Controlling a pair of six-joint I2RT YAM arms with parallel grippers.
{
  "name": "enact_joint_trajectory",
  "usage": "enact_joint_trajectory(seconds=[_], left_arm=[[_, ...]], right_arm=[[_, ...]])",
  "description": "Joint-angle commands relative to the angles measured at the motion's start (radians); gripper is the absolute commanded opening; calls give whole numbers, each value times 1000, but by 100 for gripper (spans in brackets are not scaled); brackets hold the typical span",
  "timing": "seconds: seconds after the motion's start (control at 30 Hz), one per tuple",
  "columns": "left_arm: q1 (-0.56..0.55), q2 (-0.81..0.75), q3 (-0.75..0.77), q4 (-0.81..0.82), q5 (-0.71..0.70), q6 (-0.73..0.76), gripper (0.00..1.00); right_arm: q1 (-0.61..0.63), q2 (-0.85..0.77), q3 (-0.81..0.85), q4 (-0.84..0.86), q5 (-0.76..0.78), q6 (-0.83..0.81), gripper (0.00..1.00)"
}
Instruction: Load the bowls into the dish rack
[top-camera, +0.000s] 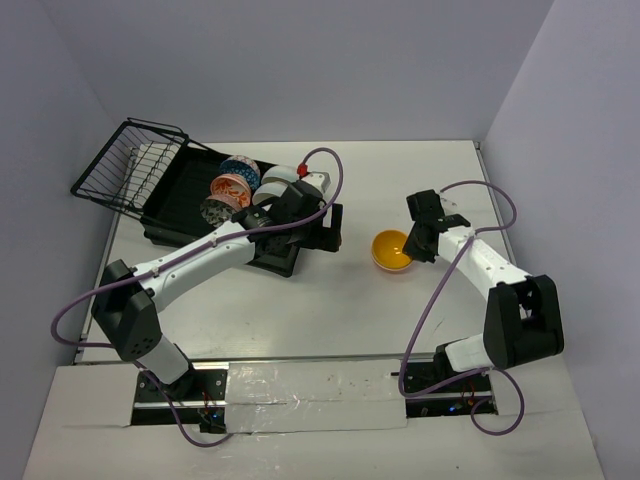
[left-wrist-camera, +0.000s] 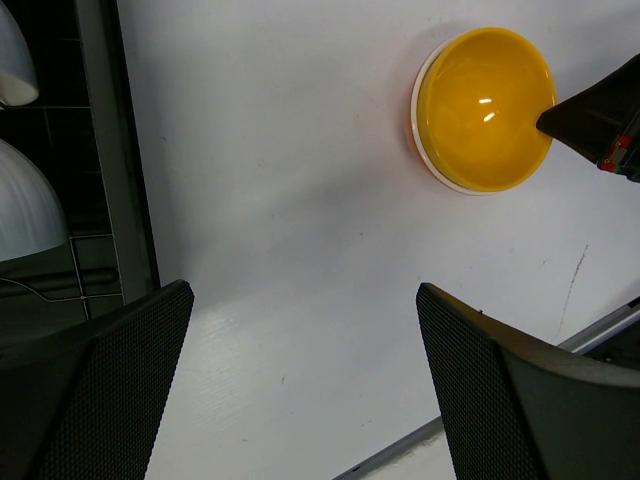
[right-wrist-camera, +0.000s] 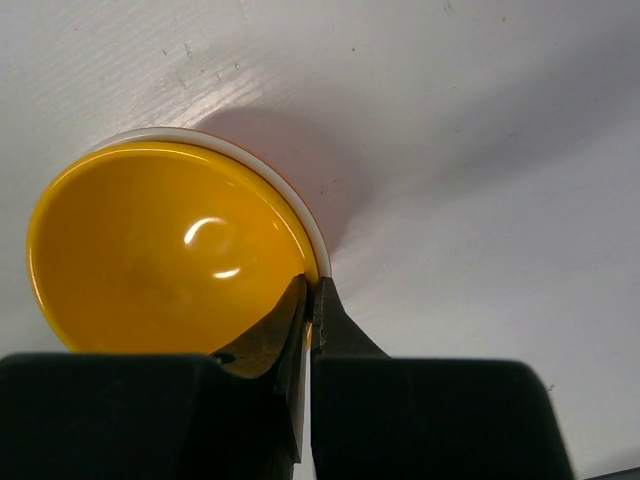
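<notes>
White table (top-camera: 400, 330) seen from above, with two robot arms bolted at the near edge. Right of centre on the bare tabletop, a yellow bowl (top-camera: 392, 250), upright and glossy, with a thin white edge and a sliver of orange around its rim; cannot tell whether those belong to other bowls nested underneath. Right gripper (right-wrist-camera: 312, 300) pinched tight on the right side of that bowl's rim, one finger inside the bowl, the other outside, jaws nearly touching.

On the far left, well apart from the yellow bowl, the black dish rack (top-camera: 160, 228), lying at an angle, with its wire basket (top-camera: 125, 165) at the far-left end. Set on edge in a row inside the rack: a grey-patterned bowl (top-camera: 214, 210), an orange-patterned bowl (top-camera: 232, 187), a blue-patterned bowl (top-camera: 240, 167) and, just to the right, two white bowls (top-camera: 276, 180).

Left arm stretched across the rack's right end. Left gripper (left-wrist-camera: 303, 300) spread wide and holding nothing, hovering above bare table just right of the rack's edge, the yellow bowl in sight beyond it.
</notes>
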Motion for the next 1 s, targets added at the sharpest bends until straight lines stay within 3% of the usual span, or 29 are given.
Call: enact_joint_trajectory(seconds=[0.0,0.37,0.57,0.73,0.97], left_arm=[[-2,-48,-10,6,-12,10,99],[-2,-54,62,9,47,-39,99],[-4,-47,127,13,85,-80,99],[-5,-33,156,27,120,-123,89],[-9,-34,147,18,74,-173,82]], right_arm=[[1,-41,37,-16,38,-6,0],[56,-297,100,7,35,-49,0],[169,-380,130,36,78,-56,0],[283,-397,145,44,168,-25,0],[337,-391,150,59,190,7,0]])
